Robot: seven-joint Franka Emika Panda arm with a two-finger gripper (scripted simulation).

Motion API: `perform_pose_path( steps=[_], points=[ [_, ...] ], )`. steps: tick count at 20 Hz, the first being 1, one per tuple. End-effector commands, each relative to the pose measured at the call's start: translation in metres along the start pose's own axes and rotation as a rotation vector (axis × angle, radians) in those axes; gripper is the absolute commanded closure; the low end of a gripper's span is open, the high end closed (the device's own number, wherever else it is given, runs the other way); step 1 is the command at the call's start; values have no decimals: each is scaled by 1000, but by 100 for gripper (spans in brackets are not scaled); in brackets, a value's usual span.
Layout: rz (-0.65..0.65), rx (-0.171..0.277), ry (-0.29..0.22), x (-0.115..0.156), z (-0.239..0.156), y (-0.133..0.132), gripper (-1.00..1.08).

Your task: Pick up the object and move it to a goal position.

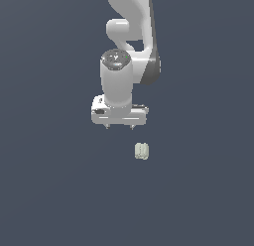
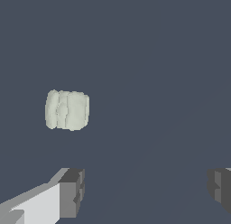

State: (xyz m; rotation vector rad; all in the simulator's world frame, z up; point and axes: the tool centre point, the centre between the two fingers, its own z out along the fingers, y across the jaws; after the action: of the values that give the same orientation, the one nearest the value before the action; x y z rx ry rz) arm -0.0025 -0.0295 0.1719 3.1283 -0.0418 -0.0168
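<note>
The gripper point(image 2: 144, 191) is hanging spread wide with nothing between its fingers, their dark pads point(image 2: 72, 191) showing at the wrist view's edges. Beyond them, the pale greenish ribbed blob point(image 2: 67, 110) is lying on the plain grey floor point(image 2: 158, 60), off the line between the fingers. In the exterior view the gripper point(image 1: 119, 127) is hovering above the blob point(image 1: 142, 151), which sits apart toward that view's right. A good approach probably means centring over it before descending, then closing across its ribbed sides.
</note>
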Motion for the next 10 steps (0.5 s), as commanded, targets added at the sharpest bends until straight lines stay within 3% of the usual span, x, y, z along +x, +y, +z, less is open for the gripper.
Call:
perform_pose_path(
  steps=[1, 10],
  points=[
    [0, 0, 0, 0, 0, 0, -92],
    [-48, -20, -19, -6, 11, -21, -92]
  ],
)
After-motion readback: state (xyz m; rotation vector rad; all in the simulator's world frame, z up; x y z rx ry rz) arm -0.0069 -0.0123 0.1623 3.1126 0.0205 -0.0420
